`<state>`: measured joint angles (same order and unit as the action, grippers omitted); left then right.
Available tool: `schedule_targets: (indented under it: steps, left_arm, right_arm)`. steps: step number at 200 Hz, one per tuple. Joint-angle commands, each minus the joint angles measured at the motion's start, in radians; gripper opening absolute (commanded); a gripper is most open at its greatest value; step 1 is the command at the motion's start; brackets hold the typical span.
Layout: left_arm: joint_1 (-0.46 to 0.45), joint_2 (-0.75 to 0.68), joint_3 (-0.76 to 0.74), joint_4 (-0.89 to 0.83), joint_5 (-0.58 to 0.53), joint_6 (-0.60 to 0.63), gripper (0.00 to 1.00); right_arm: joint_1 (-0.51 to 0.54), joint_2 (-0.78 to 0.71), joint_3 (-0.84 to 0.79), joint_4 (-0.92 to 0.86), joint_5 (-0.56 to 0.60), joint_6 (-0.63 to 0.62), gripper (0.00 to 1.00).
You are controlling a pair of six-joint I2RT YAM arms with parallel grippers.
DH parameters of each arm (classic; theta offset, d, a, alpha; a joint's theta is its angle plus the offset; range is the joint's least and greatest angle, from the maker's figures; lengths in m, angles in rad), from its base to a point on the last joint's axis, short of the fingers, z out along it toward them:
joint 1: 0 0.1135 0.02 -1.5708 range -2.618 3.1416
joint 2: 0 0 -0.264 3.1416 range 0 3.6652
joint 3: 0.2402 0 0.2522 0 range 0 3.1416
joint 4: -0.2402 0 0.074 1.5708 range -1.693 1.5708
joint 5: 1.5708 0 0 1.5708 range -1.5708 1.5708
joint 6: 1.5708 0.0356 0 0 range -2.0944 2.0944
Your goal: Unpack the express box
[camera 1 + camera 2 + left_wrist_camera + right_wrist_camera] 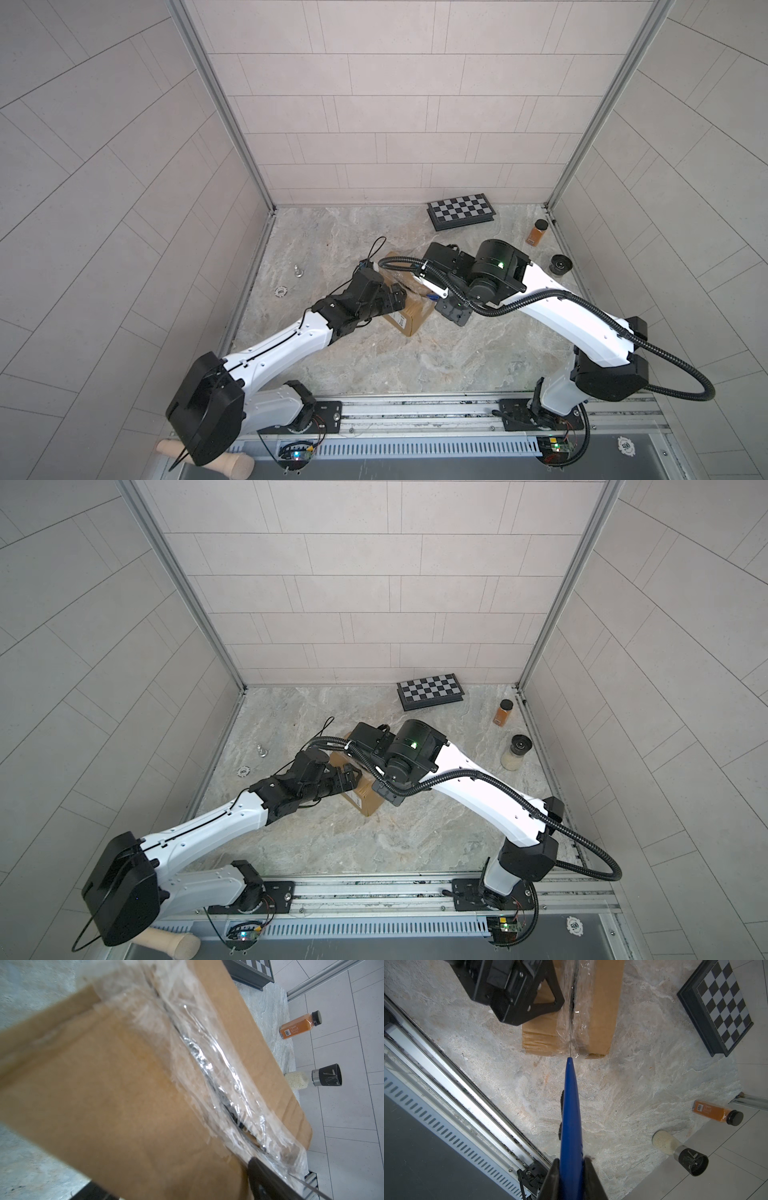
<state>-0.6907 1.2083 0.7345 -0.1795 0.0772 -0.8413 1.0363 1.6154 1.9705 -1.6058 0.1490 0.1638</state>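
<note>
The express box [409, 322] [368, 800], a brown carton, lies mid-table with crinkled clear tape [218, 1068] along its flap seam. My left gripper [397, 297] [170, 1176] is open wide and set down on the box's top. One of its fingers [270, 1184] sits beside the seam and the other at the flap's outer edge. My right gripper [571, 1160] [436, 291] is shut on a blue-handled knife [570, 1109]. The knife's thin blade [571, 1043] runs edge-on into the taped seam at the box's end. A dark slit shows along the seam.
A chequered case [461, 212] lies at the back. An orange spice bottle [537, 232] and a black-capped grinder [561, 264] stand by the right wall. A small metal piece [298, 271] and a chip [281, 292] lie to the left. The metal rail [415, 409] runs along the front.
</note>
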Motion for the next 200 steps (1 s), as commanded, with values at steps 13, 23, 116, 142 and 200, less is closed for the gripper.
schedule_targets:
  steps: [13, 23, 116, 142, 200]
  left_arm:
    - [-0.003, 0.037, -0.046, -0.105, -0.039, 0.009, 0.95]
    - [-0.003, 0.037, -0.046, -0.103, -0.040, 0.011, 0.95]
    - [-0.003, 0.030, -0.051, -0.089, -0.037, 0.013, 0.95]
    - [-0.002, 0.036, -0.052, -0.083, -0.031, 0.013, 0.95]
    - [0.007, -0.013, -0.041, -0.041, -0.013, 0.000, 0.96]
  right_arm:
    - [0.005, 0.027, -0.017, -0.029, 0.005, -0.014, 0.00]
    - [0.007, 0.038, -0.013, -0.025, 0.006, -0.014, 0.00]
    - [0.005, 0.121, 0.017, 0.018, -0.011, -0.003, 0.00]
    - [0.005, 0.126, -0.004, 0.034, -0.023, -0.007, 0.00]
    - [0.008, 0.089, -0.023, 0.041, -0.116, 0.010, 0.00]
